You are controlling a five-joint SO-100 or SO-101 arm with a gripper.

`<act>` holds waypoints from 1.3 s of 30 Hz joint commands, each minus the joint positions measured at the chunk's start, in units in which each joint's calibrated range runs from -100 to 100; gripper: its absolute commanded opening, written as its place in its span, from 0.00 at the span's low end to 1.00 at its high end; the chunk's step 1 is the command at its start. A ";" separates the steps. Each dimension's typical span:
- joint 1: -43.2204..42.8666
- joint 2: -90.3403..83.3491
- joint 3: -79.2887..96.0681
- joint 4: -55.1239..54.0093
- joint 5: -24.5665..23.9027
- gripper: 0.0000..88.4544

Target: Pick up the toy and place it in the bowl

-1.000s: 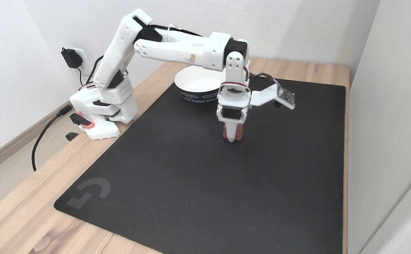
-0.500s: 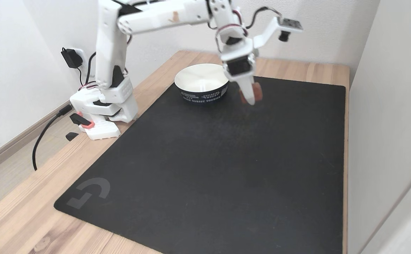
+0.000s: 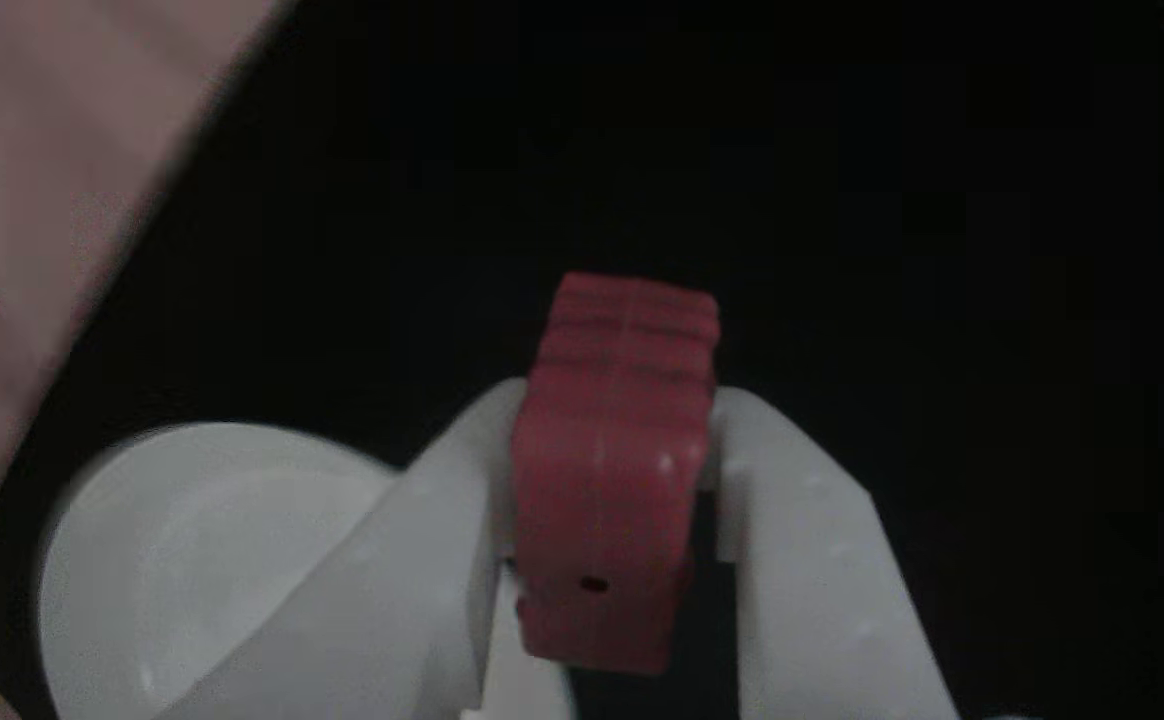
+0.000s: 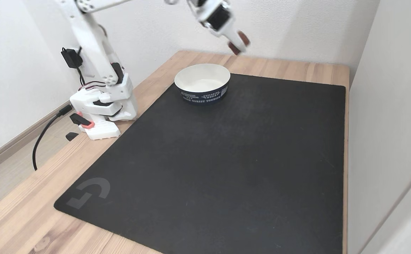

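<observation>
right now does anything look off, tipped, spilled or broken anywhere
Nothing stands out. The claw is shut on the red toy, held high in the air and apart from the bowl, which sits upright and empty at the back of the black mat. No spills or visible damage.

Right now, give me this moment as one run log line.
claw: shut on toy | toy: lifted off mat, high in air | bowl: on mat, no toy inside | stage: carrying, not released
</observation>
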 commanded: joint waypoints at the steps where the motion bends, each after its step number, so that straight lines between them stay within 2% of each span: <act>1: -8.10 -12.39 14.14 -7.39 0.27 0.02; 7: -13.46 -26.81 36.49 -12.05 0.42 0.02; 16: -12.53 -53.16 68.75 -12.47 -0.10 0.02; 29: -8.10 -54.74 73.35 -12.47 0.27 0.03; 32: -8.10 -53.91 74.25 -12.47 0.00 0.10; 34: -8.35 -53.41 74.88 -12.47 0.21 0.20; 39: -8.35 -53.41 74.79 -12.47 -0.10 0.21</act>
